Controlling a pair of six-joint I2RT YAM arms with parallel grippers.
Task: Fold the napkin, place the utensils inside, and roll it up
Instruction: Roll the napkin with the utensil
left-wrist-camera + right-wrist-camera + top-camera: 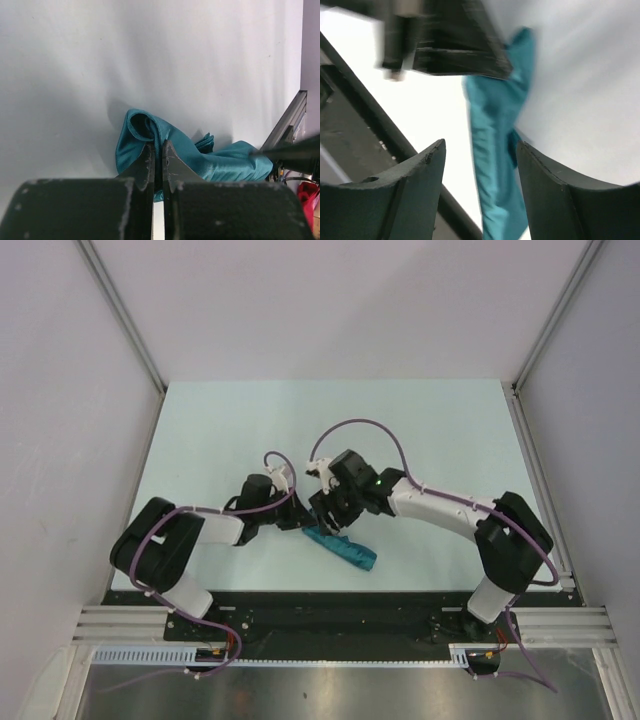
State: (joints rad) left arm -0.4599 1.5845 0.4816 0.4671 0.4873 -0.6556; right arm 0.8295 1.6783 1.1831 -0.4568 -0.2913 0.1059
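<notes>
From above, the pale, smooth bench (230,430) is carrying a teal, slightly shiny cloth napkin (343,549). It is lying as a narrow, bunched roll near the front edge, slanting from its upper-left end down to the right. The left hand (303,524) is reaching in from the left and meeting that upper-left end. The right hand (325,515) is hanging just over the same end, and the two hands are crowding close together. Whether they are touching cannot be told from here.

The left wrist camera is looking along its own dark fingers (145,165). They are pressing together with only a slit between them and pinching a fold of the napkin, with teal cloth showing lower down in the slit. The rest of the napkin is trailing off to the right across the bench, its near end curling into an open loop. A dark pointed finger of the right hand is poking in at the right edge, beside a grey metal rail (290,117).

The right wrist camera, blurred, is showing its two dark fingers (427,170) standing well apart and gripping nothing — the napkin is running down the bench in the gap beyond them. The left hand's dark body is crossing the top of this view.
</notes>
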